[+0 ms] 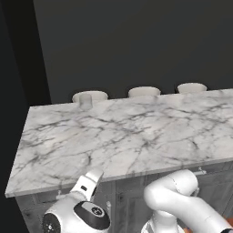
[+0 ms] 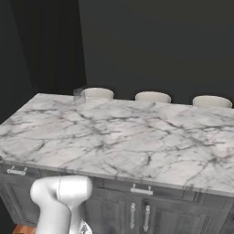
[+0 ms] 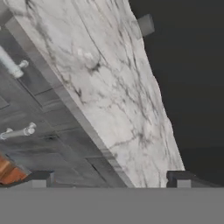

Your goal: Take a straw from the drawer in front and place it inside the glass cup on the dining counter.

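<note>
Jaws wide, nothing held, gripper (image 3: 109,178) low by the drawer (image 2: 140,190) front under the table (image 1: 123,136). Drawer looks shut, straw unseen. Glass cup (image 1: 85,101) sits at table's far edge: risk is that thin straw slipping the jaws, or tipping the cup.

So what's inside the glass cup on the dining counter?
Nothing visible: the glass cup looks empty and see-through at the far edge of the dining counter. It is small and blurry, so I can't be sure.

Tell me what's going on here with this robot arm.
The arm sits low in front of the dining counter, its gripper open and holding nothing. The drawer under the counter edge looks closed. The glass cup stands at the counter's far edge, near a stool, with no straw in it.
</note>
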Available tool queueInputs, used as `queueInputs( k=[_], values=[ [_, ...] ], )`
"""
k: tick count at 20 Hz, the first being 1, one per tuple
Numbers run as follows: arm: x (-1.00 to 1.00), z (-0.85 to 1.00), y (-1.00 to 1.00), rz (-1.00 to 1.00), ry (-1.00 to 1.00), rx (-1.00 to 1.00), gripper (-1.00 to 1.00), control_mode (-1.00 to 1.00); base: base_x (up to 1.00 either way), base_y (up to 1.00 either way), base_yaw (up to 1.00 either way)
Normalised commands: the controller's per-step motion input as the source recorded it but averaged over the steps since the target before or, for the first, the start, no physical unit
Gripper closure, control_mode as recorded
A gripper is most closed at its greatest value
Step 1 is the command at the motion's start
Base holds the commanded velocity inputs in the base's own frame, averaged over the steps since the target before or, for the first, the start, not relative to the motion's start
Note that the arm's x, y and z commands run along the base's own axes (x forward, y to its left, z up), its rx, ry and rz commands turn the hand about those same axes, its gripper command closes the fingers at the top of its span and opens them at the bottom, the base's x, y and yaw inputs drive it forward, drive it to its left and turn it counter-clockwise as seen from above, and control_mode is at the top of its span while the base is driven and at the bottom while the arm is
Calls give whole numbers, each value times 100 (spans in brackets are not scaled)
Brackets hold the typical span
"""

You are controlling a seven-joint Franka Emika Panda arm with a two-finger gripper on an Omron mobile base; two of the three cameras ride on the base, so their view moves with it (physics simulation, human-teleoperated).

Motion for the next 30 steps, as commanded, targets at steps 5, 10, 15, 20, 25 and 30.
queueInputs(
  k=[5, 10, 15, 20, 25, 30],
  values=[
    [-11, -40, 17, 2, -20, -12, -100, -100, 0, 0, 0],
    [0, -35, 3, 0, -16, -7, -100, -100, 0, 0, 0],
    [0, -33, 0, 0, -15, -5, -100, -100, 0, 0, 0],
    [3, -18, 3, 0, -12, -2, -100, -100, 0, 0, 0],
    [17, -15, 8, 0, -2, -2, -100, -100, 0, 0, 0],
    [27, -14, 10, 0, 0, -2, -100, -100, 0, 0, 0]
  ],
)
